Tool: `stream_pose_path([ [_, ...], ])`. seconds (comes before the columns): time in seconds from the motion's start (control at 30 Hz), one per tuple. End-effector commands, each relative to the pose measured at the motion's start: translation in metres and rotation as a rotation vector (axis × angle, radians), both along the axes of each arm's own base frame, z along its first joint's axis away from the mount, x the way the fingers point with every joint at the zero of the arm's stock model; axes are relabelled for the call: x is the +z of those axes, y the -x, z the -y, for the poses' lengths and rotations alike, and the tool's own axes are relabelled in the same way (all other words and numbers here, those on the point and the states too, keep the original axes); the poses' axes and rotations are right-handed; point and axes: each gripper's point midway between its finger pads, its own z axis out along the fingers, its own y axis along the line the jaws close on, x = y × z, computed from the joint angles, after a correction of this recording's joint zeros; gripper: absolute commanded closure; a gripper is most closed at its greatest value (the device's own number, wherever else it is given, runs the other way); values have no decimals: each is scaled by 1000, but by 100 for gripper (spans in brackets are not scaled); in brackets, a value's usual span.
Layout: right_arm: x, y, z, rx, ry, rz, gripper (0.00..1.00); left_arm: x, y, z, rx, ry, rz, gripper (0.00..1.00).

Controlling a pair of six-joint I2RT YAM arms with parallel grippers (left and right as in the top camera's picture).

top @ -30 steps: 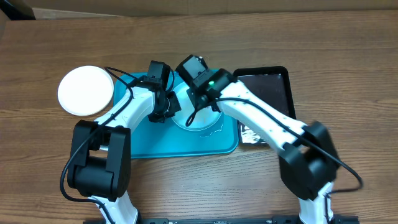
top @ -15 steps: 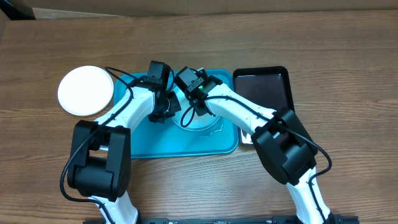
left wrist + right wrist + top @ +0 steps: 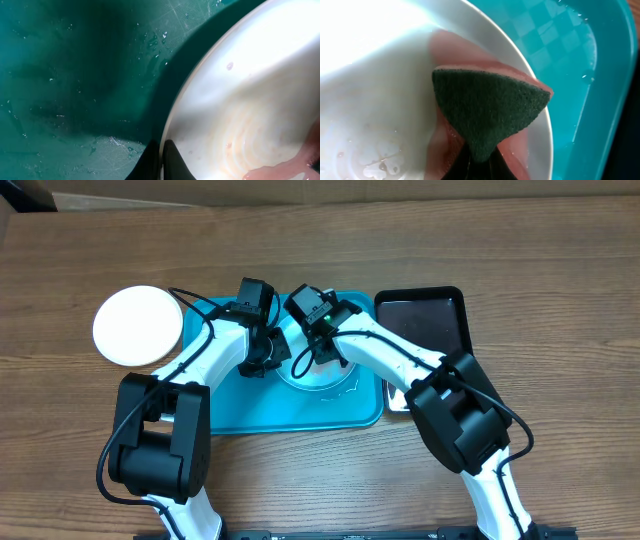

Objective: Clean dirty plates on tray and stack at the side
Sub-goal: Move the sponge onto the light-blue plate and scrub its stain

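Turquoise tray (image 3: 240, 405) sits mid-table with its long side parallel to the near edge. The black tray (image 3: 425, 320) is right up against its right side. One pale plate (image 3: 325, 375) is in the right half of the tray, white or light blue, can't tell which. A second, white plate (image 3: 137, 325) is off the tray on the bare table (image 3: 560, 260), toward the left edge. Left gripper (image 3: 268, 358) is on the pale plate's left rim. In the left wrist view the fingertips are pressed together on that rim, one above and one below, and the plate looks tipped up off the tray floor there. Right gripper (image 3: 322, 348) is over the plate's right part, pinching a sponge (image 3: 487, 107) with a pink body and a dark green scouring face. The sponge is pressed on the plate's inner surface just inside the rim. The plate surface is wet, with faint brownish rings and a few small specks. There are water droplets on the tray floor beside it.
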Motion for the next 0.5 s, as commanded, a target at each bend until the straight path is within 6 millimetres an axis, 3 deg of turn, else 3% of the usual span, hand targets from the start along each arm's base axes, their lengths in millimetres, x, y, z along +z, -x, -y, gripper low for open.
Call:
stream_pose_path([
  [0.0, -49, 54, -27, 43, -145, -261, 96, -7, 7, -2, -21, -23, -26, 96],
  [0.47, -39, 78, -74, 119, -421, -420, 96, -7, 7, -2, -20, -23, -26, 96],
])
